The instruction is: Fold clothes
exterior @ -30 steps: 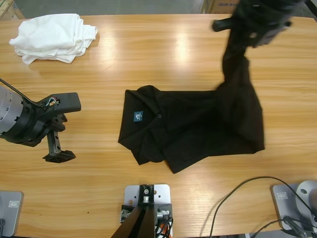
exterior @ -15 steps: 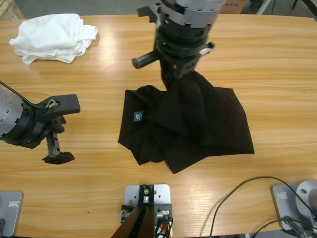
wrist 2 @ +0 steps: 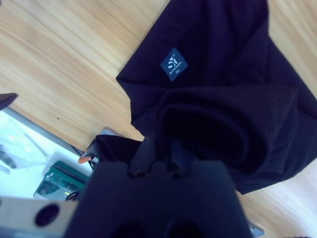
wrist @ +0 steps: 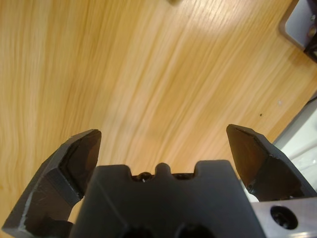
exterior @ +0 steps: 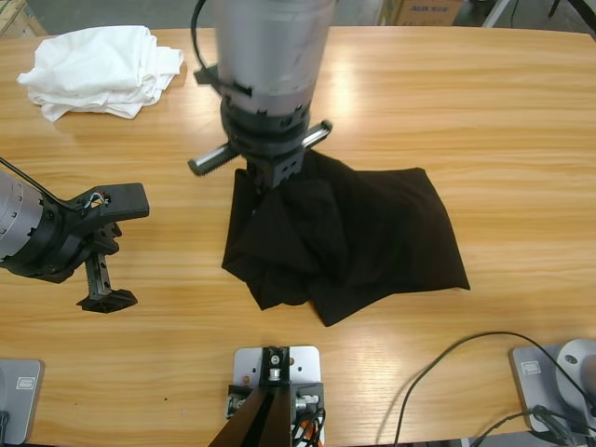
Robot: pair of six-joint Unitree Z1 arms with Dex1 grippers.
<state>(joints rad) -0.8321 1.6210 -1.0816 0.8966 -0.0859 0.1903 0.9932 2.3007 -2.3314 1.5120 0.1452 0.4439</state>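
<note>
Right end effector (exterior: 268, 177) grips the black polo shirt (exterior: 372, 233) fold above its left edge.

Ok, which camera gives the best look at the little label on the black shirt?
The right wrist view: the label sits in plain sight on the black shirt, with pale lettering on it. In the high view the arm overhead hides that part of the shirt, so no label shows. The left wrist view shows only bare table.

Matt black cloth polo shirt (exterior: 372, 233) and soft white garments (exterior: 98, 70) lie on a glossy wooden table (exterior: 521, 121)
</note>
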